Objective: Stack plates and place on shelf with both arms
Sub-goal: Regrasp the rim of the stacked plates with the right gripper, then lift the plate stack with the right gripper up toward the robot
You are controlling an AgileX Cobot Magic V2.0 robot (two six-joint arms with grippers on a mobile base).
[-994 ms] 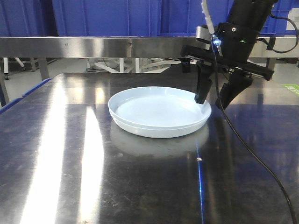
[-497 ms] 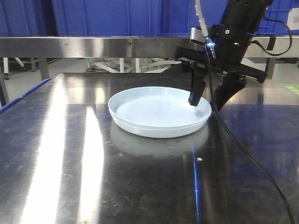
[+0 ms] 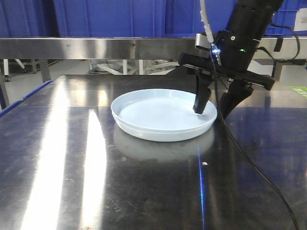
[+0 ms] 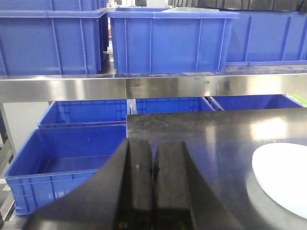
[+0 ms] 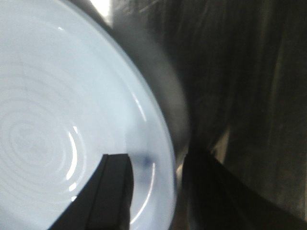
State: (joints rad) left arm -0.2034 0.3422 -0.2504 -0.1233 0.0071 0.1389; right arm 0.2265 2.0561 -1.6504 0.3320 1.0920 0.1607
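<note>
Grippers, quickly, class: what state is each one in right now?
Left gripper: shut, holding nothing.
Right gripper: open, straddling the rim of the stacked plates, not yet gripping.

The dark steel tabletop [image 3: 144, 191] is glossy, scuffed and streaked with bright reflections. In its far half lie the two pale blue-white plates [image 3: 158, 120], nested one in the other so that only the lower one touches the steel, and a tiny pale speck [image 3: 205, 163] lies on the bare surface in front of them. Behind the table the shelf [image 3: 96, 48] runs as a flat brushed-steel rail, with big blue crates [image 3: 110, 17] standing side by side on it
</note>
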